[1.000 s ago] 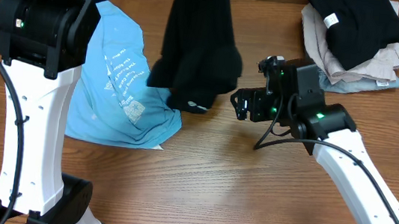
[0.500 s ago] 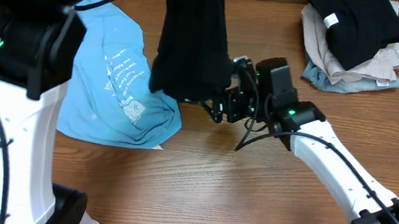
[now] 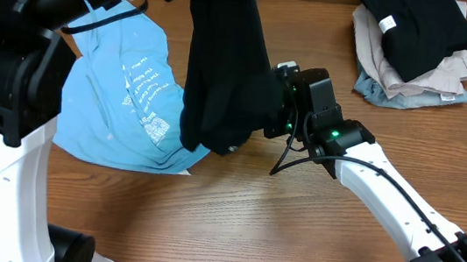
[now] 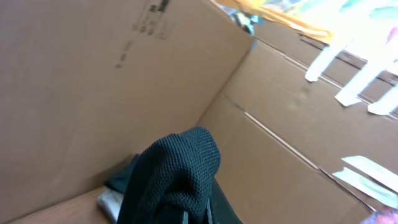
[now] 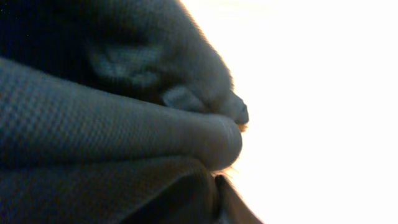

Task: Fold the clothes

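The black shirt (image 3: 223,68) hangs above the table (image 3: 292,235). My left gripper (image 4: 195,215) has its fingers pressed together on the bunched top. My right gripper (image 3: 270,119) pokes into the shirt's low right edge. Cloth hides those fingers, so I cannot tell if they pinch. The shirt's bottom comes down over a blue shirt (image 3: 123,92) lying flat. Bare wood lies in front. Folded clothes (image 3: 415,46) sit far right. Cardboard walls (image 4: 93,81) stand behind.

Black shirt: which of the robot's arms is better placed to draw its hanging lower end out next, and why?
Right, probably. The right gripper is buried in the lower hanging part of the black shirt, near the table. The left gripper is shut on its top end, holding it up high.
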{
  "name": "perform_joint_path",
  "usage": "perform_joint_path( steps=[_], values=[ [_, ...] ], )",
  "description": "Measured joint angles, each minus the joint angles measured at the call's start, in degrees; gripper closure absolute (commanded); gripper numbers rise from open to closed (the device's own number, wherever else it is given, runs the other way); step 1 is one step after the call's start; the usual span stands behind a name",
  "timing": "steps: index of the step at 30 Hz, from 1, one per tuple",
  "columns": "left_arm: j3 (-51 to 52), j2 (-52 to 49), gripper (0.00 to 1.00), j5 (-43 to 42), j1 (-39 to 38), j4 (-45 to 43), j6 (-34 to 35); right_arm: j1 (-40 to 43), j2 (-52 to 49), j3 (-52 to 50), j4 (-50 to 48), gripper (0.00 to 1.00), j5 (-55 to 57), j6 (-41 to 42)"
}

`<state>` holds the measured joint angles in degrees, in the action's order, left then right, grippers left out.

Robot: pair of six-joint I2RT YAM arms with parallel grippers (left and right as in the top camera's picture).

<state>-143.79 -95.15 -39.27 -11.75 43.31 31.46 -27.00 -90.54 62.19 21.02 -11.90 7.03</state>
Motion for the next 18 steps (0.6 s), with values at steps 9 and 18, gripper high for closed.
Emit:
perform_joint_path(
  steps=[9, 18],
  values=[
    [0.00, 0.02, 0.96, 0.17, 4.61, 4.96, -2.10, 1.07, 12.96, -0.09, 12.50, 0.96, 0.13, 0.92],
    [0.00, 0.92, 0.96, 0.59, 8.68, 10.36, -4.92, 6.38, 34.34, 3.23, 27.74, 0.96, 1.88, 0.96]
  ],
)
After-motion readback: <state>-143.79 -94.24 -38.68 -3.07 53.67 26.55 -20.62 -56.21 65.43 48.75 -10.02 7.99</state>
